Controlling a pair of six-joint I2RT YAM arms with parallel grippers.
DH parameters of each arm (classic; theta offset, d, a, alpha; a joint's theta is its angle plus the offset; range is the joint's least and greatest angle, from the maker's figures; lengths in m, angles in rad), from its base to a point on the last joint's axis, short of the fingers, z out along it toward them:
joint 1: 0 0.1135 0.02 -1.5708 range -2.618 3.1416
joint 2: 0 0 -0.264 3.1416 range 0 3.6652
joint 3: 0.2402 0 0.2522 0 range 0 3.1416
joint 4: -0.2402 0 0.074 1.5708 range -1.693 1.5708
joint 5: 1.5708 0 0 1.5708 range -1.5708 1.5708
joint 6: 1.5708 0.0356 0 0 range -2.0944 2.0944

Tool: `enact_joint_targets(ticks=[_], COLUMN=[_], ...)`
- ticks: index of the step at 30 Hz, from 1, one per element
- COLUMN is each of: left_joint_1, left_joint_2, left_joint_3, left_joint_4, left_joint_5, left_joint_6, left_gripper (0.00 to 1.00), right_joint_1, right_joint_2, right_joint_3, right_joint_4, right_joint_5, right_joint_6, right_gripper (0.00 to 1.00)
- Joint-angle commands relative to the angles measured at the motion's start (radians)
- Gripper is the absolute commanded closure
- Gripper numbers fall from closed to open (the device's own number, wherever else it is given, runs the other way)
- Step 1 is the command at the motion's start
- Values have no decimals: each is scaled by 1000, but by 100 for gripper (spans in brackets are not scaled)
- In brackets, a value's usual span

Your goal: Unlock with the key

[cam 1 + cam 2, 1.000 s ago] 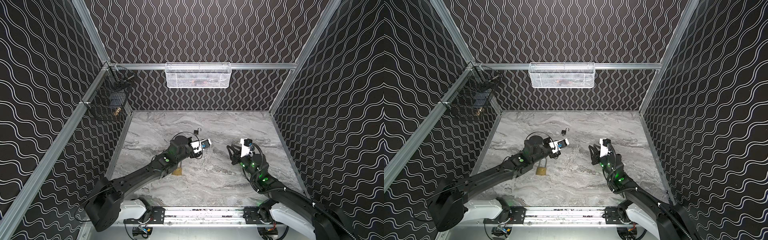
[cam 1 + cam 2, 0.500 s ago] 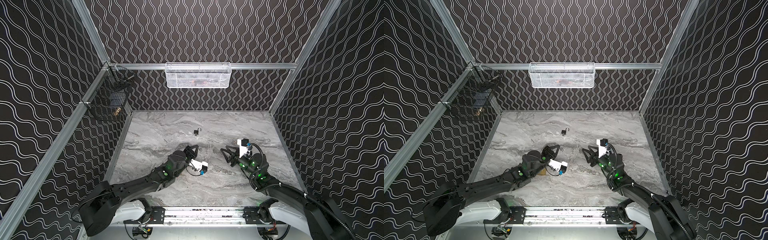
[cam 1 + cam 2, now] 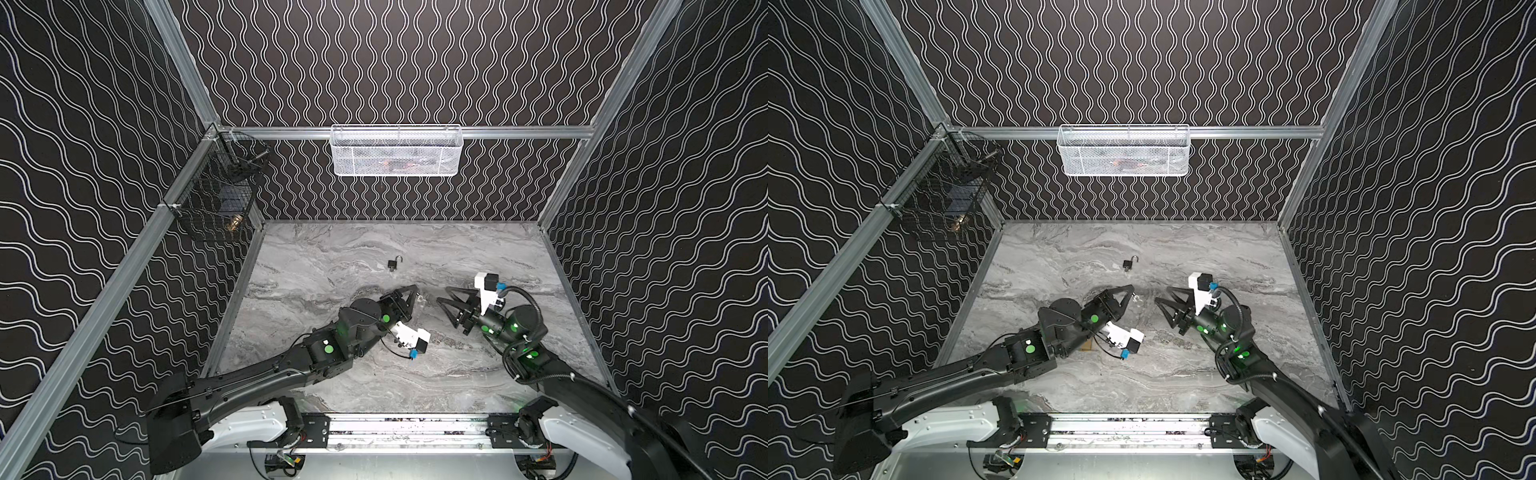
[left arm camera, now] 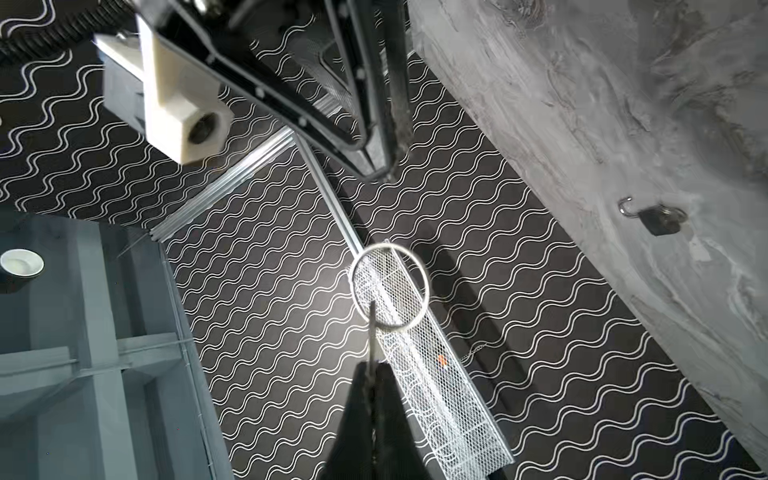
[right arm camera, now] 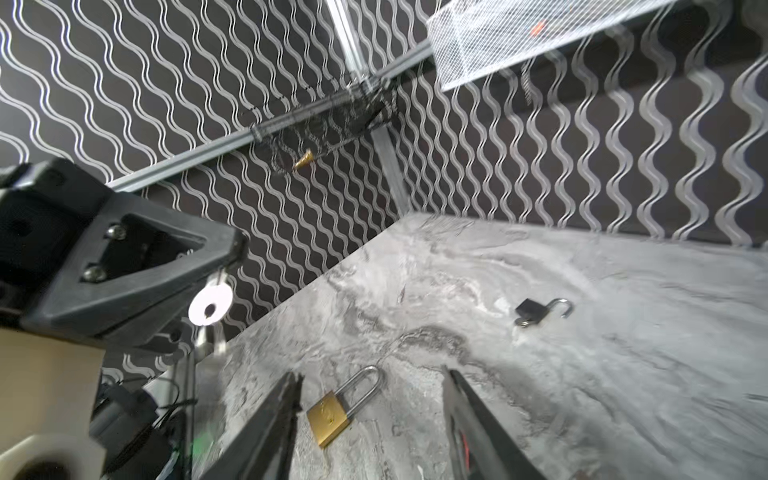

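Left end effector (image 3: 415, 287), shut on the key (image 5: 210, 307), hangs near the brass padlock (image 5: 329, 417) lying flat on the surface (image 5: 582, 374). Right end effector (image 3: 444, 296), half open and empty, faces it. Hazards: the converging arms may collide; the thinly gripped key may twist on insertion.

shut brass padlock (image 5: 328, 417) flat; key (image 5: 216, 299) aloft

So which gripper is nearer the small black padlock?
Left. In both top views the left gripper, shut on the key, is just front-right of the black padlock; the open right gripper lies farther right.
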Motion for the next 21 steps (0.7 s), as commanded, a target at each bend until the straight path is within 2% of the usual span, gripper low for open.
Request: enact_joint_targets(ticks=[1,5,9,12,15,17,21], left_joint_1=[-4,-54,-84,-108,-109,-104,-96], left_joint_2=[23,39,82,94,91,87,81], left_joint_3=[52,125,240,276,260,238,219], left_joint_4=[28,59,-32,-67,12,102,171], left_joint_5=[8,86,221,298,350,417,505], left_joint_6=[241,236,255,302,334,332,327], left_gripper=[100,100,100,100,100,100,100], right_joint_1=[2,2,2,1,2,1,1], right_joint_2=[-148,-319,-375,-431,-488,-505,-434], right_joint_3=[50,160,264,311,362,390,490], right_joint_4=[-320,-607,-782,-819,-865,-878,-974], right_joint_5=[188,254,189,165,195,164,87], right_joint_6=[-33,-11,-3,0,-4,-17,-29], right_gripper=[40,38,35,34,32,31,33])
